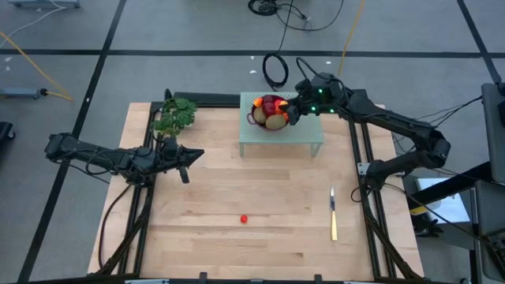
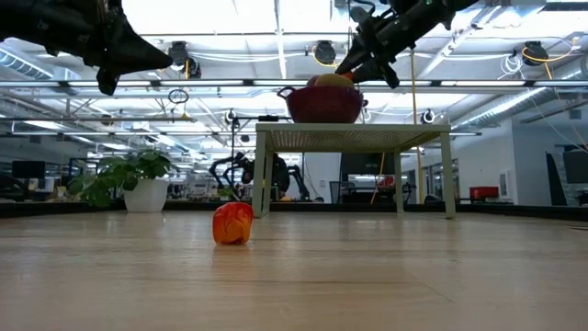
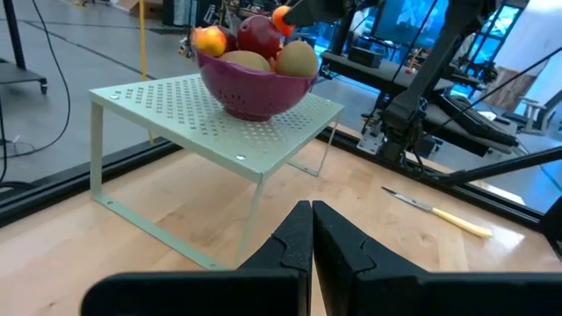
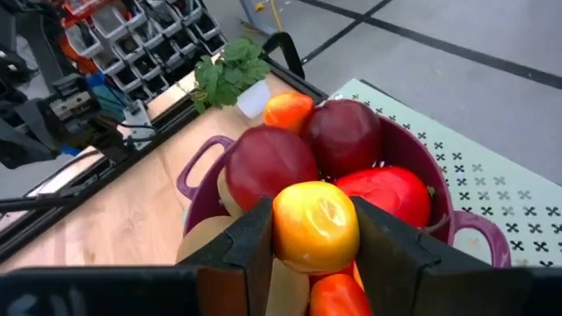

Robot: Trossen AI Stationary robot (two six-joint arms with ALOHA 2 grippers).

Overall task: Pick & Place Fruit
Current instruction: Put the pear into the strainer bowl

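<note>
**Fruit held over a full bowl**

Fruit is heaped in a purple bowl [image 1: 268,120] standing on a pale green perforated stand [image 1: 308,136] in the upper middle of the overhead frame. The right pincer [image 4: 314,230] hangs over the bowl's rim, clamped on a yellow-orange fruit [image 4: 316,225] that sits just above the dark red balls [image 4: 272,165] and a red piece [image 4: 391,195]. One small red fruit [image 1: 244,218] lies alone on the wooden table [image 1: 276,237], lower centre. The left pincer [image 3: 312,241], fingers pressed together and empty, waits at the left of the table beside a leafy plant [image 1: 175,117]; a knife [image 1: 333,217] lies at lower right.

The heap looks crowded. If the held fruit is let go on top, it may well roll off the pile, over the rim, off the stand and down to the table. A nudge from the fingers could also shift the bowl toward the stand's edge.
</note>
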